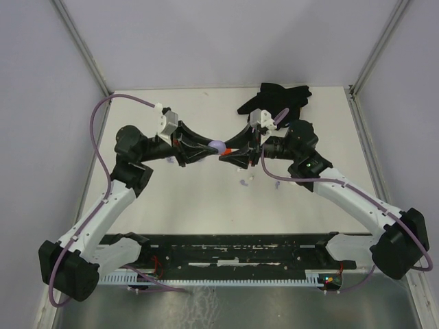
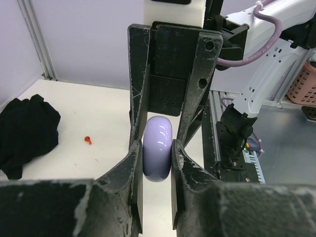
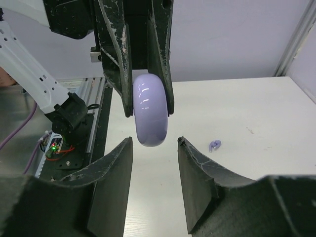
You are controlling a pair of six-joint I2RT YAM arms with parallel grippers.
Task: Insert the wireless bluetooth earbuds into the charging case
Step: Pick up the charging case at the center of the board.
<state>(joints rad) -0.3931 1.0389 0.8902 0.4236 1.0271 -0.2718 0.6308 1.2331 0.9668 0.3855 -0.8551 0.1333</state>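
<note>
The charging case point(image 2: 157, 143) is a round glossy lavender shell held on edge above the table, and my left gripper point(image 2: 157, 150) is shut on its flat sides. From above, the case point(image 1: 218, 146) hangs between the two gripper tips at mid-table. My right gripper point(image 3: 155, 141) faces it, open, its fingertips point(image 3: 127, 144) level with the near rim of the case point(image 3: 149, 116) and not touching it. One lavender earbud point(image 3: 214, 145) lies on the table to the right. A red earbud point(image 2: 88, 139) lies on the table near the cloth. Small buds point(image 1: 245, 181) lie below the right gripper point(image 1: 226, 155).
A crumpled black cloth point(image 1: 274, 97) lies at the table's far right edge, also seen in the left wrist view point(image 2: 24, 128). Grey walls close in the left, back and right. A black rail point(image 1: 226, 250) runs along the near edge between the arm bases.
</note>
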